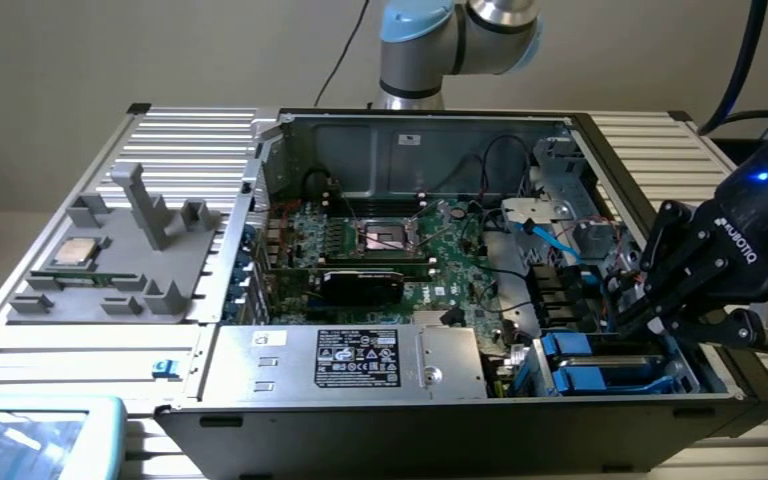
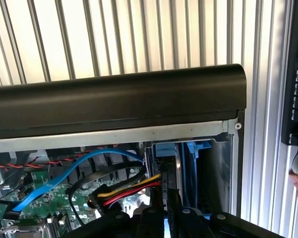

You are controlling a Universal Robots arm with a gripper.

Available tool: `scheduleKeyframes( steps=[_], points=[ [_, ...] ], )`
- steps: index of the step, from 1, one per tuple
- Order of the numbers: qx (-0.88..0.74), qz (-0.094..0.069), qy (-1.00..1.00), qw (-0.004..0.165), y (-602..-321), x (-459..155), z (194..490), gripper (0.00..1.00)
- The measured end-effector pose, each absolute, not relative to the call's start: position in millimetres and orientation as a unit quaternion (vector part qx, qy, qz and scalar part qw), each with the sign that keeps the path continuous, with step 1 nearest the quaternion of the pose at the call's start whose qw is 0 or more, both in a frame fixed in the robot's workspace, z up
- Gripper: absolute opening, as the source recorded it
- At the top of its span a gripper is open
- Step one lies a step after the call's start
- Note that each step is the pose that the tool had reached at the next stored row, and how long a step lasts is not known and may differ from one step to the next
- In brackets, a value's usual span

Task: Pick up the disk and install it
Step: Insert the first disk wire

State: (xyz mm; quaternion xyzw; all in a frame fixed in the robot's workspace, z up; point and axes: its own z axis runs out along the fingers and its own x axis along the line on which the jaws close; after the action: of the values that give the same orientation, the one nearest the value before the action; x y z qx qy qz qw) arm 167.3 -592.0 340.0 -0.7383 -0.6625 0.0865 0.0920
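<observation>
Inspecting the disk (image 1: 574, 345), you find it in the drive bay (image 1: 534, 368) at the lower right of the exterior view, just above a second blue carrier (image 1: 600, 380) in the frame. Your gripper (image 1: 640, 322) reaches into that bay, its fingers (image 2: 150, 215) drawn close and clamped on the disk. Blue, yellow and red cables (image 2: 129, 187) run just beside it inside the open computer case (image 1: 398, 420).

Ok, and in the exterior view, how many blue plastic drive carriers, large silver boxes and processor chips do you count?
Blue plastic drive carriers in the bay: 2
Large silver metal box with black sticker: 1
Small square silver processor chip: 1
Total: 4
</observation>
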Motion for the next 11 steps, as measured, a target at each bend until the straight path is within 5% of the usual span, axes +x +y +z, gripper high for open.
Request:
scheduleKeyframes(
  steps=[11],
  points=[
    [-0.737, 0.079, -0.666, 0.084, -592.1, 166.5, 339.5, 0.16]
  ],
)
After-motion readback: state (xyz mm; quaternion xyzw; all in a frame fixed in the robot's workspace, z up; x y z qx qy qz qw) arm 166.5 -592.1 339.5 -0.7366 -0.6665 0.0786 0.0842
